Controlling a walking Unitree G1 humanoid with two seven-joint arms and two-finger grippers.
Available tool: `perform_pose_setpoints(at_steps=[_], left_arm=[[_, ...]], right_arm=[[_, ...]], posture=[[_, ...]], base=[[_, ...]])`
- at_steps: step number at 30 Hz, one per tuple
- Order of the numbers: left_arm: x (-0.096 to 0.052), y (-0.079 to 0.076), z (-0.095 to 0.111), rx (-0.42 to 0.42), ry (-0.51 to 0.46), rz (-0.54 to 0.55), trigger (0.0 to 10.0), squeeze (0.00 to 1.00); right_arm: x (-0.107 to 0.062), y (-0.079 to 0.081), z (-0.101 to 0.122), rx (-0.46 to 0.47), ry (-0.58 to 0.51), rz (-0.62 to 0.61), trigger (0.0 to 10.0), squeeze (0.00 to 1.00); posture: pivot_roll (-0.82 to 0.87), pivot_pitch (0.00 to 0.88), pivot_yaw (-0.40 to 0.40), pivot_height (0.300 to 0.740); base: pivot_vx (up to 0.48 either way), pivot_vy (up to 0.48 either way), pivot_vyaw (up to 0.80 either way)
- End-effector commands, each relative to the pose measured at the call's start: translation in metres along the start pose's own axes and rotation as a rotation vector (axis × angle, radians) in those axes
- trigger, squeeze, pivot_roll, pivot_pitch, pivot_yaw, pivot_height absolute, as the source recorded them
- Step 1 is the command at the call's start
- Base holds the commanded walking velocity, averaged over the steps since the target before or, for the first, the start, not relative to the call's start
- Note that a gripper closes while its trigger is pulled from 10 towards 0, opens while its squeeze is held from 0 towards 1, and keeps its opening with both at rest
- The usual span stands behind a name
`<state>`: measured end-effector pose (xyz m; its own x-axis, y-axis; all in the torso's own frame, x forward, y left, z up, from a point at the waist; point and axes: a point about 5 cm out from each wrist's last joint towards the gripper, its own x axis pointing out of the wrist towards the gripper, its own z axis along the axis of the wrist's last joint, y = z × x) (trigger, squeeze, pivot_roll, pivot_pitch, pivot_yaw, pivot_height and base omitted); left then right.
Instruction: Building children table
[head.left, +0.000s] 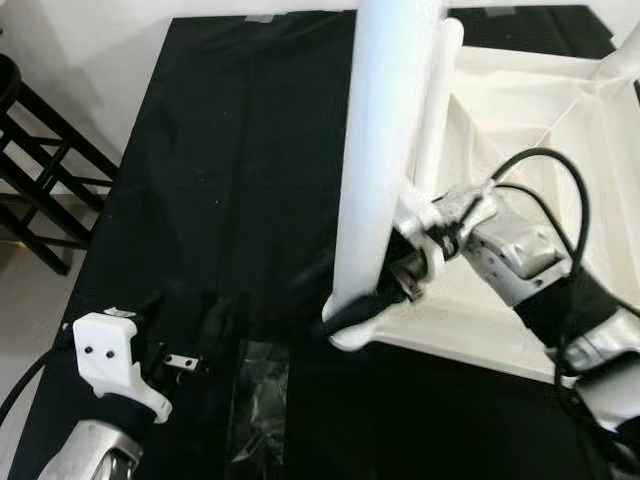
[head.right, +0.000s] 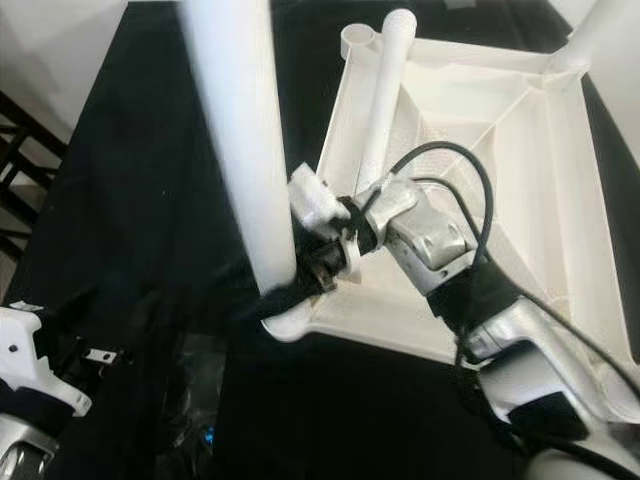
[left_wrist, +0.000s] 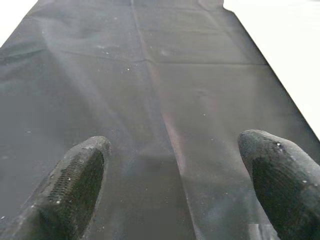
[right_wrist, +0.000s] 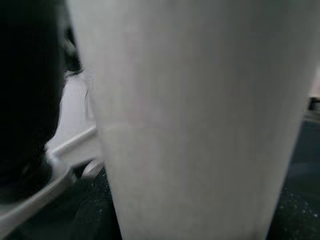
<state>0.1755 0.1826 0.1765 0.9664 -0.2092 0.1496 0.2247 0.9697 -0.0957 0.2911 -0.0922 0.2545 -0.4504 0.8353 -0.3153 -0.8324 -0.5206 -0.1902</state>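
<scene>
Scene: an upturned white tabletop (head.right: 560, 190) lies underside-up on a black sheet (head.left: 230, 150), a second leg (head.right: 385, 90) lying across its ribs.
Leg in hand: a white table leg (head.left: 375, 150) stands nearly upright, its foot meeting the tabletop's near corner socket (head.right: 290, 322).
Right gripper (head.right: 325, 262): clamped round the leg low down, just above the socket — black fingers wrapped on the tube's base.
Axis: the leg's long line runs up and slightly away from the socket, leaning a little off plumb, so seating looks to turn on squaring it over the hole.
Left gripper (left_wrist: 175, 185): fingers spread wide, holding nothing — hovering over bare sheet, well apart from the tabletop.
Nearer arm: the right, already on the leg.
</scene>
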Motion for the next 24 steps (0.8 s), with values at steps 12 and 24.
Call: perform_pose_setpoints(at_steps=[12,24], left_arm=[[-0.006,0.0033,-0.0009,0.007,0.035,0.009,10.0,0.0],[-0.0058,0.0043,-0.001,0.007,0.037,0.01,10.0,0.0]], right_arm=[[0.0264,0.028,-0.0537,0.259,0.073,0.201,10.0,0.0],[0.0313,0.0249,-0.0599,0.251,-0.111,0.127,10.0,0.0]], posture=[[0.09,0.347,0.046,0.74],[0.09,0.345,0.048,0.74]], base=[[0.0,0.0,0.0],[0.0,0.0,0.0]])
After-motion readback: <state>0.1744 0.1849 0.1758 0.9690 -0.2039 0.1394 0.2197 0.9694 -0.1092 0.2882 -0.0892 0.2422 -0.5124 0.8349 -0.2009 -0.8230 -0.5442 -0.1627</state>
